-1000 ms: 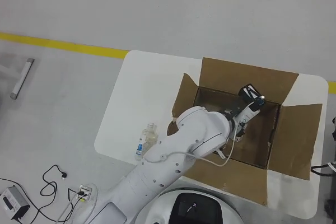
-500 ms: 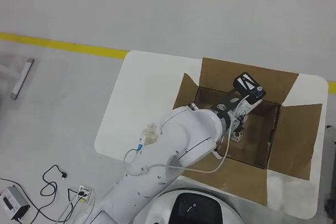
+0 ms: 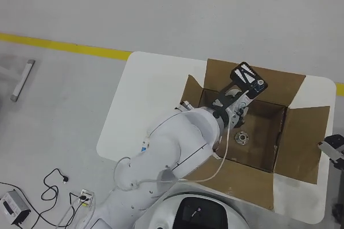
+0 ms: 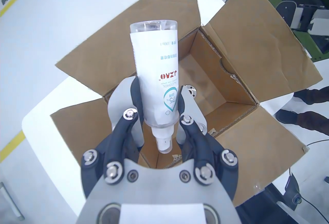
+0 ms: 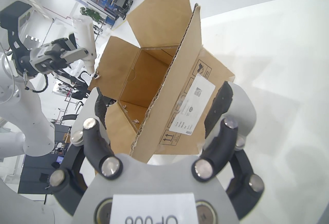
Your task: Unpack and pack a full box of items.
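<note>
The fingers (image 4: 135, 96) of my left gripper (image 4: 159, 104) pinched the spray bottle (image 4: 156, 65) by its labelled body beside the neck, over the open box (image 4: 257, 60); it seemed light, stiff, slick plastic, so I judged the body safer than the nozzle.

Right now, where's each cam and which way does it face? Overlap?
Top: on the robot above the arms, looking down at the table and open box; left arm shows over the box.
Left wrist: on that wrist, looks past the left gripper, shut on a bottle, down into the box.
Right wrist: beside the box, facing its outer wall; open right gripper shows, left gripper and bottle farther off.
Shared: all see the box; both wrist views see the bottle.
</note>
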Available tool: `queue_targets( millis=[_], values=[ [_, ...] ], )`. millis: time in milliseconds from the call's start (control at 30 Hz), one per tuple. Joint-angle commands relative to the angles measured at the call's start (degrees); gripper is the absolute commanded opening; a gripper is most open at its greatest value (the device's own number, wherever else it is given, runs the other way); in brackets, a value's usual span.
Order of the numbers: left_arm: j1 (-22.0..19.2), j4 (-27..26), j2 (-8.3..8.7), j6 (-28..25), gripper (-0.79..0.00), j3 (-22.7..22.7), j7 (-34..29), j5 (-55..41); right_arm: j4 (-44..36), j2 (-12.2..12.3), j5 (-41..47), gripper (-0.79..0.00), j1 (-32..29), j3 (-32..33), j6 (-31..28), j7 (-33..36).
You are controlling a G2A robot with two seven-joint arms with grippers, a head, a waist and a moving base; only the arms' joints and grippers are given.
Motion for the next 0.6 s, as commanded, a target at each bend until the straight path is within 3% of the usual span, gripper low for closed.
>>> queue_targets(
  millis=[0,133,267,300,567],
  values=[
    [0.11,-1.38,0.12,0.14,-0.785,-0.48,-0.55,1.10,-0.37,-0.07,-0.66,-0.145,-0.45,-0.28,0.05,0.30],
    [1.06,-4.02,0.42,0.59,-0.785,-1.46,-1.30,3.60,-0.74,-0.12,-1.84,-0.357,-0.83,-0.63,0.43,0.85],
    [2.44,-7.02,0.79,1.22,-0.785,-2.75,-2.68,6.77,-0.54,-0.12,-2.84,-0.736,-0.66,-0.93,1.47,1.02],
    [2.96,-7.93,0.90,1.27,-0.785,-3.19,-3.14,7.45,-0.49,-0.11,-2.88,-0.785,-0.55,-1.00,1.71,1.03],
    [8.49,-15.43,1.91,0.66,-0.785,-6.29,-6.23,13.18,-0.03,0.12,-1.61,-0.785,1.22,-0.86,2.83,1.91]
  ],
)
